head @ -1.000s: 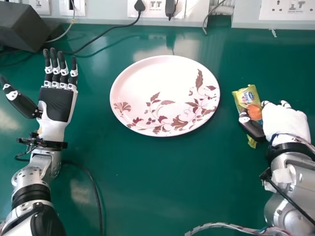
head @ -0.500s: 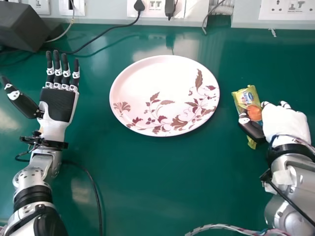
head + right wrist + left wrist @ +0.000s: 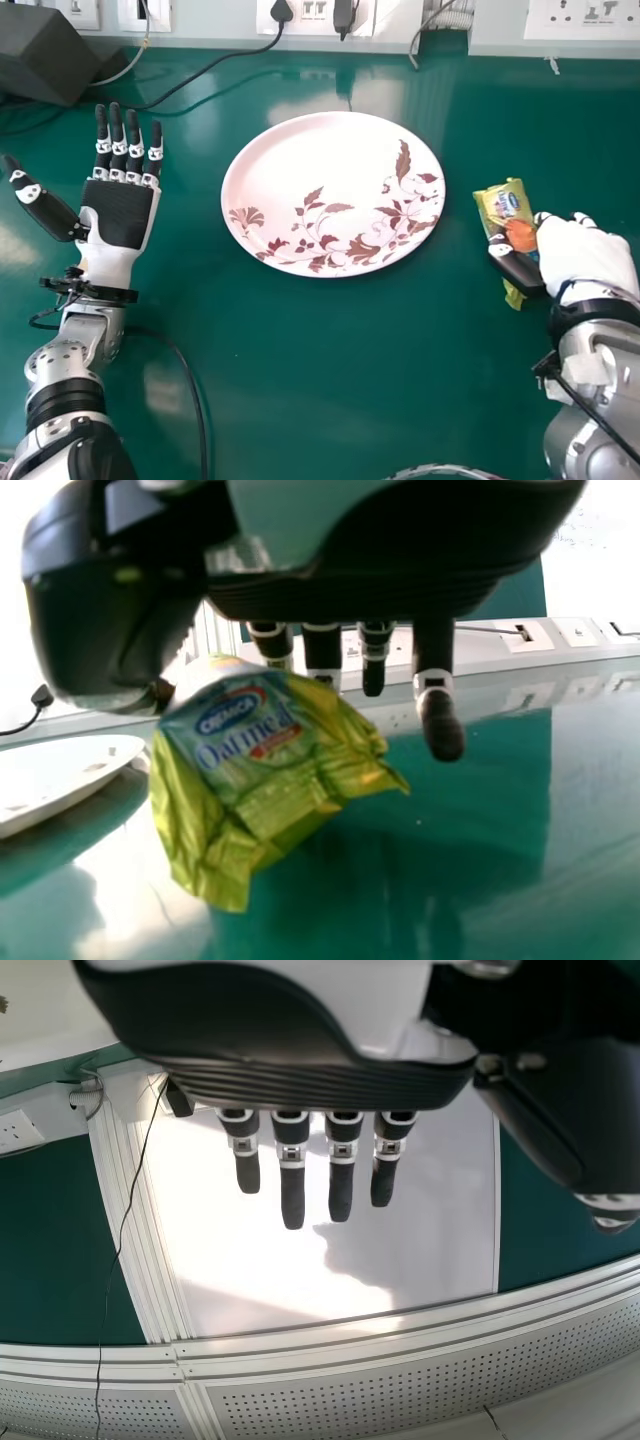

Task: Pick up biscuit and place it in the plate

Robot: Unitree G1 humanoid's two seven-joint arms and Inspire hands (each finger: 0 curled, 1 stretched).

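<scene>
1. Your right hand has shifted slightly toward 4 o'clock, fingers and thumb pinching the biscuit
2. It moved along, at the plate's 3 o'clock, so your grasp seems sound
3. Next, carry it toward 10 o'clock
4. Left hand idles straight-fingered

- Plate: smooth, glossy.
- Biscuit wrapper, right of plate: crinkled, shiny plastic film.
- Table, under plate: smooth, glossy, reflective.
- Dark box, left beyond plate: matt.
- Left hand, left of plate: matt palm.
</scene>
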